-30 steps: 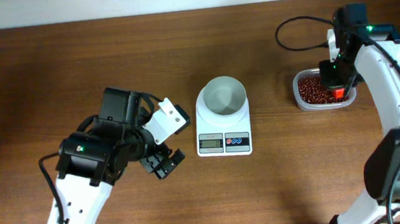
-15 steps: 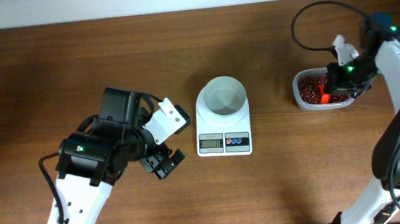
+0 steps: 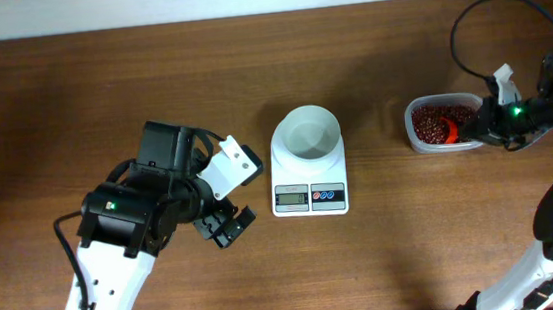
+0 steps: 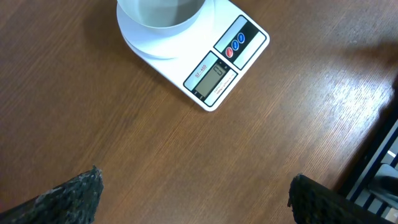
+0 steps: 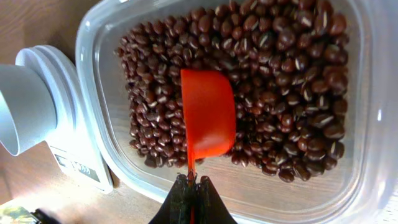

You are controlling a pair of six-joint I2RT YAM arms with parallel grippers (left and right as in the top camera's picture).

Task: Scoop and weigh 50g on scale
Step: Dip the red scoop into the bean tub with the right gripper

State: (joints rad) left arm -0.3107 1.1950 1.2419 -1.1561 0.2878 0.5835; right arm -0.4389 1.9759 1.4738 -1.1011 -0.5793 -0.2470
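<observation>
Red scoop [image 5: 208, 118] handle is sitting clamped in my right gripper [image 5: 193, 190], jaws closed, its cup digging into the tub [image 5: 99, 37] of beans [image 5: 286, 74] to load, while my left gripper [image 3: 224, 225] is hanging wide open beside the mid-table scale [image 3: 310, 198], its white bowl [image 3: 311, 134] waiting empty.

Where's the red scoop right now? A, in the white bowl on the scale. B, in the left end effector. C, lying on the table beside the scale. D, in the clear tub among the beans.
D: the right wrist view shows the red scoop among the beans in the clear tub, gripped by the right end effector.
</observation>
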